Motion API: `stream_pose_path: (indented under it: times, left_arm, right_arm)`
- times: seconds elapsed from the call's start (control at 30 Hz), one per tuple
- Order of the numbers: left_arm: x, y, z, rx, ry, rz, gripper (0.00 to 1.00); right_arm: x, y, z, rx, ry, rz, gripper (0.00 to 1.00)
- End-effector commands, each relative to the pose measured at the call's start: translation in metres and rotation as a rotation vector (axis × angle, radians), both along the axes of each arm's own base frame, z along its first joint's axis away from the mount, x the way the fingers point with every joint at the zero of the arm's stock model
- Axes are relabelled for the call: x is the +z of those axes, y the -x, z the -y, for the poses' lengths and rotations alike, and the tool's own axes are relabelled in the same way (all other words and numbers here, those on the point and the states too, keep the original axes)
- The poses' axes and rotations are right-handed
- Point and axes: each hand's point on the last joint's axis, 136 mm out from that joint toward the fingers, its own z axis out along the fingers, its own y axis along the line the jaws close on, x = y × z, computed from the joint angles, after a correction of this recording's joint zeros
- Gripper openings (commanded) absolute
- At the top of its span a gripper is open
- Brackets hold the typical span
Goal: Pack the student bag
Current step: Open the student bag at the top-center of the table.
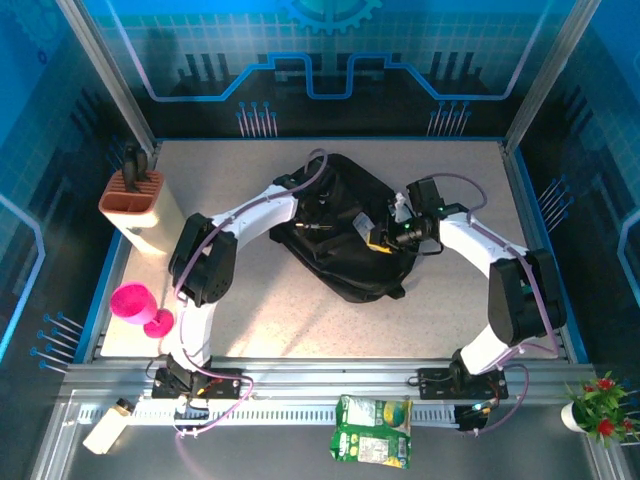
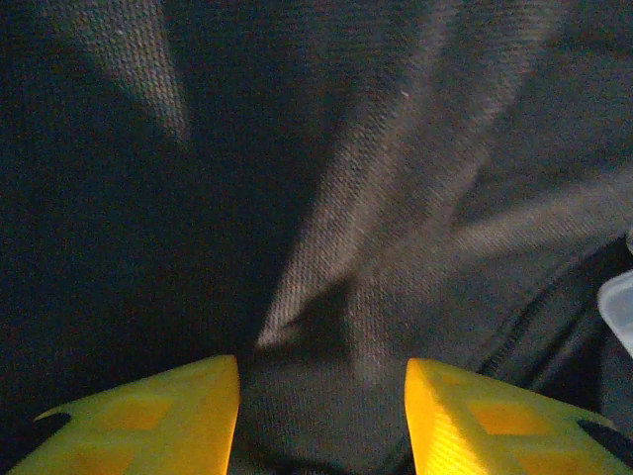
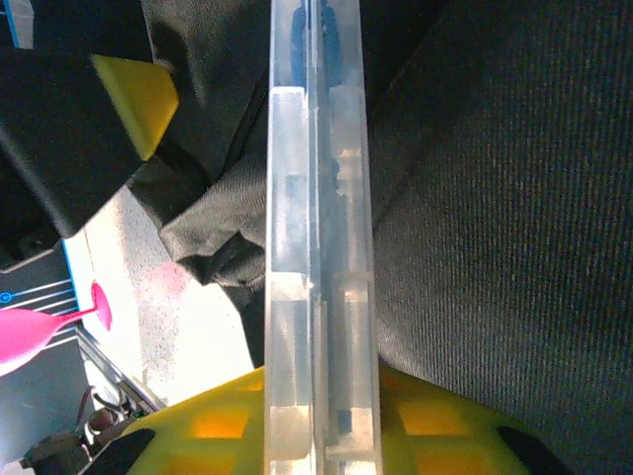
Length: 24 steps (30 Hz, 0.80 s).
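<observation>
Right now I see the large black soft fabric backpack (image 1: 350, 272) lying mid-table. My right claw (image 3: 316, 391), at the bag's three o'clock edge, is clamped on a clear flat plastic case (image 3: 316, 198), held edge-on over the fabric. My left claw (image 2: 321, 376) sits at the bag's ten o'clock, its yellow fingers (image 2: 158, 416) partly apart over a fold. Whether they pinch it, I cannot tell.

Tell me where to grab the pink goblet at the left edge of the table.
Probably the thin stem between bowl and foot of the pink goblet, coming in level from its right. It looks upright, the bowl is wide and rounded, and it stands at the left edge of the table.
</observation>
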Motion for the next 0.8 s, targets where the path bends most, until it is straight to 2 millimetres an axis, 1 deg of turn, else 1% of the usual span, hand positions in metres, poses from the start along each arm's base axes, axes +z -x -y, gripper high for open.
stream_pose_path:
  times: [0.0,0.1,0.2,0.3,0.47,0.5,0.67,0.77]
  left_arm:
    - [0.042,0.007,0.014,-0.101,0.001,0.075,0.49]
    - [0.043,0.011,0.025,-0.149,-0.021,0.095,0.48]
    - [0.033,0.015,0.036,-0.200,-0.043,0.086,0.47]
    - [0.021,0.015,0.042,-0.229,-0.067,0.064,0.43]
    - [0.005,0.005,0.045,-0.232,-0.116,0.050,0.35]
    - [0.002,0.003,0.045,-0.234,-0.127,0.047,0.34]
    - [-0.012,-0.005,0.045,-0.244,-0.182,0.021,0.34]
    - [-0.023,-0.003,0.047,-0.267,-0.182,-0.009,0.42]
  right_arm:
    - [-0.024,0.028,0.012,-0.058,0.017,-0.173,0.05]
    - [-0.039,0.035,0.015,-0.075,0.027,-0.223,0.05]
    - [-0.048,0.038,0.018,-0.085,0.046,-0.247,0.04]
    - [-0.051,0.038,0.022,-0.094,0.068,-0.254,0.04]
    - [-0.051,0.038,0.027,-0.100,0.089,-0.246,0.04]
    - [-0.052,0.038,0.028,-0.100,0.091,-0.247,0.04]
    - [-0.053,0.039,0.029,-0.103,0.092,-0.246,0.04]
    - [-0.053,0.040,0.030,-0.104,0.096,-0.248,0.04]
